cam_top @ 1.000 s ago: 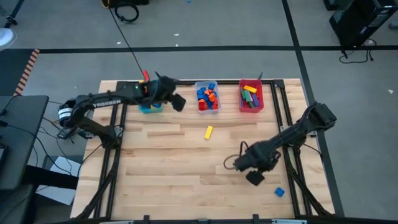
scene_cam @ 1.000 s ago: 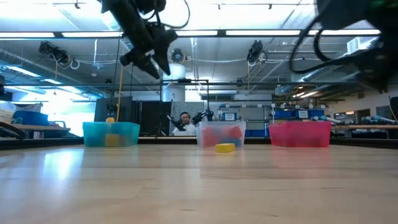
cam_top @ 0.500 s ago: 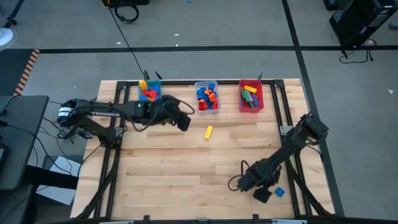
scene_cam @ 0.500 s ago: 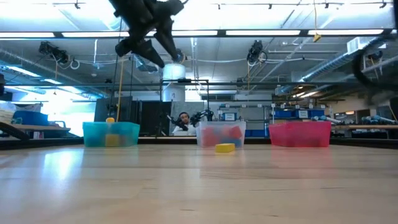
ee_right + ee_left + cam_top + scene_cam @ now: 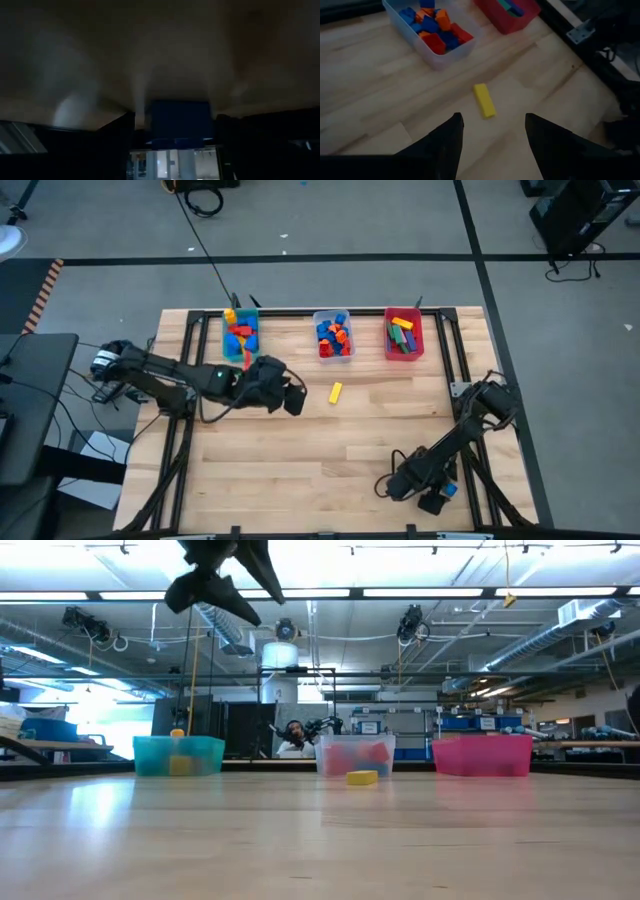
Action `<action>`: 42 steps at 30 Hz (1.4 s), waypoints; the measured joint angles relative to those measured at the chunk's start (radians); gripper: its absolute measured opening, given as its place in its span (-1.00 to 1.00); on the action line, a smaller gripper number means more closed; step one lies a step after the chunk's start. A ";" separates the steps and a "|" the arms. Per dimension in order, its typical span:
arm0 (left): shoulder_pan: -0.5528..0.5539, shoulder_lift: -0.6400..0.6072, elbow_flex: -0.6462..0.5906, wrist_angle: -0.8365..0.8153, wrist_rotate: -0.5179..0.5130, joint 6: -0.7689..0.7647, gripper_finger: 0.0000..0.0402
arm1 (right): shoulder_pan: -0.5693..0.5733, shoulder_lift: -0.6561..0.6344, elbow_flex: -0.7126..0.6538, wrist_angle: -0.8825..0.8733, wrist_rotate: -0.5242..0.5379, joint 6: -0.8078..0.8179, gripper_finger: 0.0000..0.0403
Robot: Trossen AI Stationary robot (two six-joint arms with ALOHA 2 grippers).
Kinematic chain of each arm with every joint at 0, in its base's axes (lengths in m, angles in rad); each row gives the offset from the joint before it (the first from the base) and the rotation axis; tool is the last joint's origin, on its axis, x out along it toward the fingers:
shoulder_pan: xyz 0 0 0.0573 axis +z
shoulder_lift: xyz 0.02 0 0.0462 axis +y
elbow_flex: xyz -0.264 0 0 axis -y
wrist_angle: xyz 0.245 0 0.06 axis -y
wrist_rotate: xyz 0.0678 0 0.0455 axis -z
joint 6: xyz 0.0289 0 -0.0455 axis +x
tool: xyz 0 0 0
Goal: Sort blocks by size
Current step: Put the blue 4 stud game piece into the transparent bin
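Note:
A yellow block [image 5: 336, 391] lies flat on the wooden table, in front of the clear bin [image 5: 333, 337]. My left gripper [image 5: 295, 402] hovers open above the table just left of it; the left wrist view shows the yellow block [image 5: 484, 100] ahead of the fingers. A small blue block [image 5: 450, 491] sits near the table's near right corner. My right gripper [image 5: 433, 501] is low over it and open. In the right wrist view its fingers [image 5: 120, 131] stand on either side of the blue block [image 5: 180, 122], a narrow gap showing on each side.
A teal bin [image 5: 240, 335], the clear bin and a red bin [image 5: 403, 335], each holding sorted blocks, stand in a row along the far edge. Bare wood fills the table's middle and near left. A person [image 5: 293, 737] sits in the room beyond the table.
My left gripper has swung from over the teal bin toward the near side and right, toward the yellow block, rolling as it went. My right gripper has moved toward the near edge and down onto the blue block's place. Both stayed open; no block has moved.

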 joint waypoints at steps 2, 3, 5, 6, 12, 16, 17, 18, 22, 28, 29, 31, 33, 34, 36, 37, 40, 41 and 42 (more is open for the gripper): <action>-0.023 0.000 0.000 0.001 -0.017 -0.017 0.10 | 0.011 -0.002 0.000 0.019 0.001 0.002 0.43; -0.034 0.000 0.000 0.002 -0.024 -0.027 0.10 | 0.015 -0.001 0.000 0.028 -0.001 0.005 0.40; -0.051 0.000 0.000 0.002 -0.032 -0.043 0.10 | 0.022 -0.001 -0.002 0.045 0.001 0.009 0.30; -0.059 0.000 0.000 0.003 -0.034 -0.051 0.10 | 0.024 -0.001 -0.004 0.053 0.003 0.010 0.23; -0.091 0.000 0.000 0.003 -0.035 -0.060 0.10 | 0.027 -0.005 -0.003 0.069 0.027 0.041 -0.23; -0.094 0.000 0.000 -0.029 0.017 0.035 0.09 | 0.025 -0.032 -0.003 0.054 0.071 0.041 -0.23; -0.094 0.000 0.000 -0.035 0.037 0.082 0.09 | 0.022 -0.053 -0.003 0.042 0.108 0.041 -0.23; -0.094 0.001 0.000 -0.038 0.052 0.129 0.09 | 0.017 -0.078 0.000 0.017 0.163 0.045 -0.23; -0.094 0.001 0.000 -0.005 0.070 0.233 0.09 | -0.021 -0.219 0.012 -0.031 0.372 0.140 -0.23; -0.076 0.001 0.000 0.083 0.063 0.373 0.09 | -0.083 -0.455 0.012 -0.017 0.735 0.330 -0.23; -0.073 0.001 0.000 0.094 0.062 0.405 0.09 | -0.093 -0.492 0.012 -0.010 0.814 0.352 -0.23; -0.065 0.001 0.000 0.113 0.065 0.467 0.09 | -0.120 -0.556 0.012 0.025 0.960 0.374 -0.23; -0.063 0.001 0.000 0.112 0.100 0.485 0.09 | -0.155 -0.609 0.012 0.072 1.093 0.368 -0.23; -0.064 0.001 0.000 0.116 0.116 0.513 0.09 | -0.174 -0.632 0.013 0.104 1.153 0.350 -0.23; -0.067 0.001 0.000 0.149 0.129 0.591 0.09 | -0.216 -0.669 0.013 0.183 1.256 0.285 -0.23; -0.075 0.001 0.000 0.173 0.130 0.632 0.09 | -0.237 -0.685 0.013 0.228 1.295 0.242 -0.23; -0.093 -0.008 -0.004 0.212 0.133 0.726 0.09 | -0.313 -0.709 0.027 0.322 1.362 0.132 -0.23; -0.099 -0.020 -0.015 0.226 0.144 0.752 0.09 | -0.344 -0.706 0.043 0.329 1.373 0.100 -0.23; -0.099 -0.034 -0.033 0.248 0.177 0.779 0.09 | -0.376 -0.700 0.065 0.329 1.379 0.068 -0.23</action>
